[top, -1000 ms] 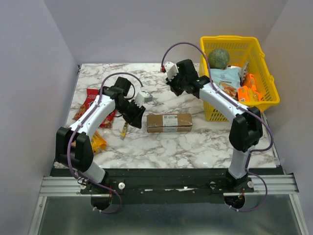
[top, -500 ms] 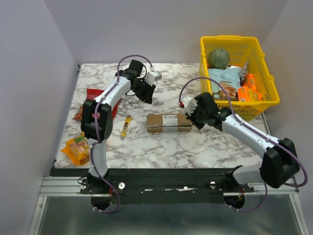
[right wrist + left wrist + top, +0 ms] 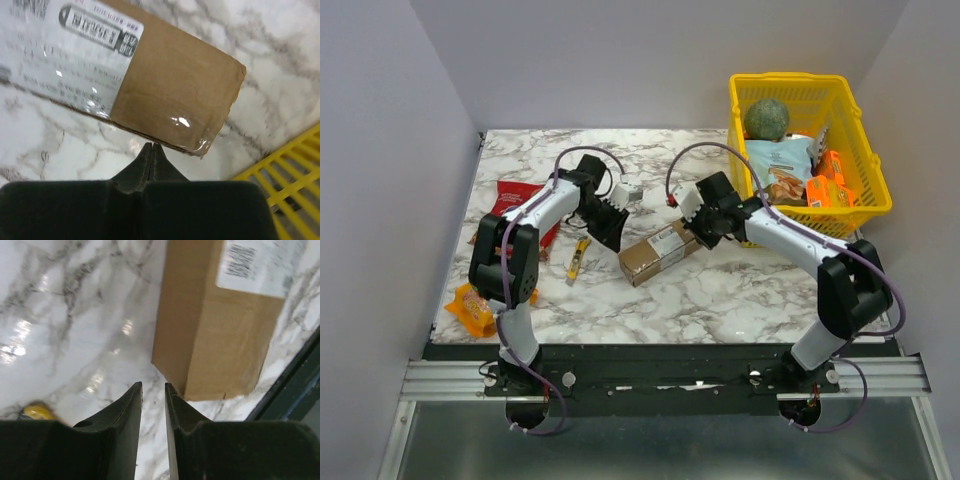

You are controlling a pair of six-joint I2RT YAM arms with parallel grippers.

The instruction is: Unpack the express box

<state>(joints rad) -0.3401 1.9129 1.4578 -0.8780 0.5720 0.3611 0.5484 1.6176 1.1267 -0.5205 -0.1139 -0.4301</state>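
The express box [image 3: 659, 251], a brown carton with a white label, lies tilted on the marble table, its right end farther back. My left gripper [image 3: 611, 228] hangs just off its left end. In the left wrist view the box [image 3: 215, 330] is ahead and to the right of that gripper [image 3: 153, 385], whose jaws stand a narrow gap apart with nothing between them. My right gripper [image 3: 704, 226] is at the box's right end, shut. In the right wrist view its tips [image 3: 151, 146] meet right at the edge of the taped end of the box [image 3: 170, 95].
A yellow utility knife [image 3: 578, 258] lies left of the box. A red snack bag [image 3: 510, 205] and an orange one [image 3: 475, 308] lie at the far left. A yellow basket [image 3: 865, 150] holding snacks and a green round thing stands at the back right.
The box has turned, its right end swinging toward the back. My left gripper came down to the box's left end. The right gripper stays shut by the right end.
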